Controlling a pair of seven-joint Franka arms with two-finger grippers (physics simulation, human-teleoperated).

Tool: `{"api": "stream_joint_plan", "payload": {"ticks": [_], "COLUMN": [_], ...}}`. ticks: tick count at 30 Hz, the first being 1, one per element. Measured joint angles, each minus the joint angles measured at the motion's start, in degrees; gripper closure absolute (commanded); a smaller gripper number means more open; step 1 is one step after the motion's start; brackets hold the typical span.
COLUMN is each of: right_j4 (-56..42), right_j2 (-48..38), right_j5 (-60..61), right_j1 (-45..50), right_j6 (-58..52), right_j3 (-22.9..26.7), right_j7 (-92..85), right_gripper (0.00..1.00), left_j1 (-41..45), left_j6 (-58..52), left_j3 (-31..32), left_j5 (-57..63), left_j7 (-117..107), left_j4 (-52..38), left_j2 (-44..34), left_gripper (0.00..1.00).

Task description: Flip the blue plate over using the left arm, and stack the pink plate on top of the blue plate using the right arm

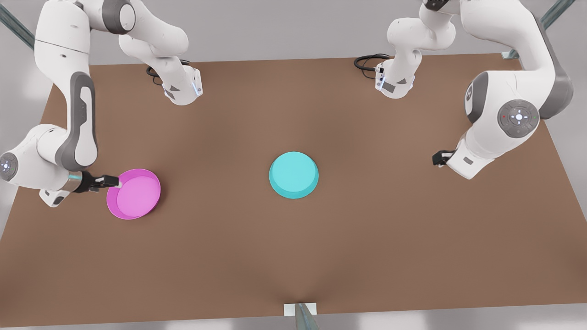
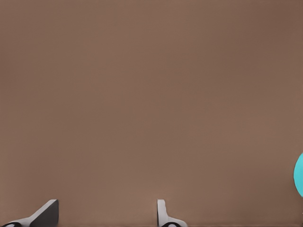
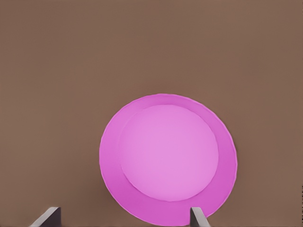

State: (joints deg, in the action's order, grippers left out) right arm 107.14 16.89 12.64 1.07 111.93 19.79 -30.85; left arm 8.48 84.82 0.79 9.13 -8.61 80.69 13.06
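The right arm [image 1: 69, 133] stands at the front view's left. Its upper links fold down from its base, and the wrist is level with the bench [image 1: 293, 256], pointing toward the front view's right. The right claw [image 1: 114, 182] sits at the near rim of the pink plate [image 1: 134, 193]. In the right wrist view the two fingertips [image 3: 47, 216] stand wide apart, and the pink plate [image 3: 168, 158] lies ahead of them, rim up, on the bench [image 3: 151, 47]. The fingers are not closed on the rim.

The left arm [image 1: 509, 114] stands at the front view's right, elbow raised, forearm angled down toward the bench. The left claw [image 1: 439, 158] hovers well apart from the blue plate [image 1: 293, 175]. In the left wrist view its fingers [image 2: 45, 213] are spread wide, with bare bench [image 2: 151, 94] ahead and the blue plate [image 2: 299, 175] at the frame edge.

The blue plate rests mid-bench, base up, well apart from the pink plate.

No legible writing appears on either arm.
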Motion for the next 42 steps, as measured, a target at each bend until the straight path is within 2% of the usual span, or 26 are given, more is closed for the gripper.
{"api": "stream_joint_plan", "payload": {"ticks": [3,7,12,16,22,24,25,29,34,35,37,39,42], "right_j4": [0.3,0.3,-0.1,-3.8,-7.1,-7.0,-6.9,-6.7,-6.7,-6.7,-6.6,-6.6,-6.6], "right_j2": [2.5,7.9,12.8,16.8,23.0,23.3,23.4,24.2,24.2,24.5,24.6,24.7,24.7], "right_j5": [0.1,2.3,8.9,16.9,19.9,20.5,20.6,22.6,24.9,25.3,25.8,25.8,25.8], "right_j1": [-0.7,-2.6,-4.0,-7.7,-8.1,-8.0,-7.9,-7.6,-7.8,-7.8,-7.8,-7.8,-7.8], "right_j6": [2.0,7.5,9.4,4.8,3.2,3.2,3.2,2.7,0.8,0.7,0.8,0.7,0.7], "right_j3": [2.6,3.0,4.7,4.8,5.9,6.0,6.0,6.0,6.5,6.5,6.5,6.5,6.5], "right_j7": [-4.6,-12.8,-22.8,-32.9,-38.5,-39.8,-39.8,-39.6,-39.9,-40.0,-40.8,-40.9,-40.9], "right_gripper": [0.00,0.00,0.00,0.00,0.00,0.09,0.10,0.14,0.15,0.20,0.43,0.52,0.58], "left_j1": [0.1,0.2,0.3,0.3,0.3,0.3,0.3,0.3,0.3,0.3,0.3,0.3,0.3], "left_j6": [0.0,0.0,0.0,0.3,0.4,0.4,0.3,0.3,0.4,0.3,0.3,0.3,0.3], "left_j3": [0.0,0.4,0.4,0.5,0.5,0.5,0.5,0.5,0.5,0.5,0.5,0.5,0.5], "left_j5": [-0.4,-0.5,-0.3,-0.2,-0.2,-0.1,-0.1,-0.1,-0.1,-0.1,-0.1,-0.2,-0.2], "left_j7": [-0.6,-1.0,-1.0,-1.0,-1.1,-0.8,-0.8,-0.7,-0.8,-0.9,-1.1,-1.2,-1.2], "left_j4": [0.0,-1.1,-1.3,-1.3,-1.3,-2.8,-3.5,-3.5,-3.6,-3.5,-3.6,-3.5,-3.5], "left_j2": [1.4,1.6,2.1,2.1,2.1,3.3,3.9,4.1,4.3,4.3,4.5,4.5,4.7], "left_gripper": [0.00,0.00,0.00,0.00,0.00,0.00,0.00,0.00,0.00,0.00,0.00,0.00,0.00]}}
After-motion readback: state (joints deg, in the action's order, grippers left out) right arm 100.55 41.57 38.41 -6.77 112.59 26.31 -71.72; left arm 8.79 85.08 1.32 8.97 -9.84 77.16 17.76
